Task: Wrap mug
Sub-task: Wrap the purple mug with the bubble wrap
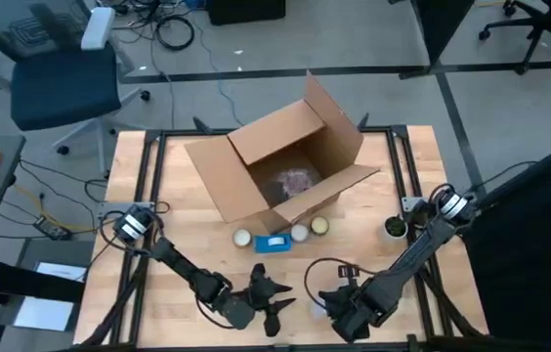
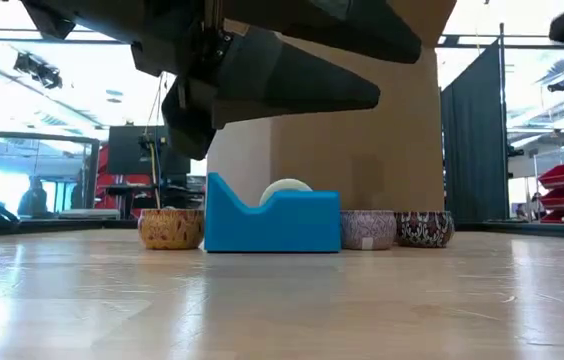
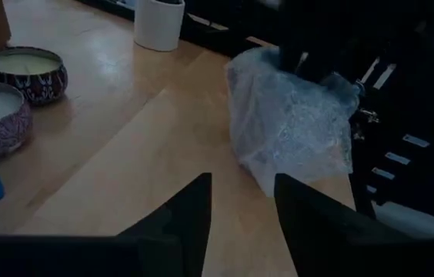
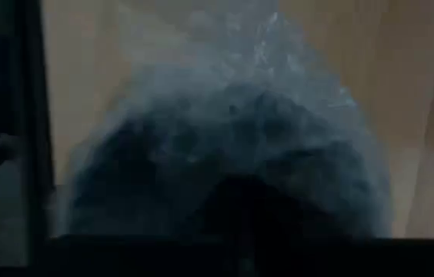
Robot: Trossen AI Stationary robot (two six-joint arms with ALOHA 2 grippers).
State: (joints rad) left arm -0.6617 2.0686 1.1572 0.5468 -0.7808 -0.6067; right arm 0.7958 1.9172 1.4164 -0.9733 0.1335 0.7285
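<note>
The bubble-wrapped mug (image 3: 290, 127) is held up above the table's near edge, half hidden under the right gripper (image 1: 339, 305), whose grip I cannot make out. Just left, the left gripper (image 1: 274, 305) is hovering, fingers spread, grasping nothing.

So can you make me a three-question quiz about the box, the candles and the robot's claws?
1. Where does the blue tape dispenser sit?
A. inside the cardboard box
B. on the table just in front of the cardboard box
C. on the chair

2. How many candle tins stand beside the dispenser?
A. one
B. three
C. six

3. How are the left gripper fingers?
A. open, holding nothing
C. squeezing a candle
B. holding the tape

Answers: 1 B, the high view shows it on the wood before the box. 2 B, the low view shows three tins. 3 A, a bare gap shows between them, short of the bubble-wrapped bundle.
</note>
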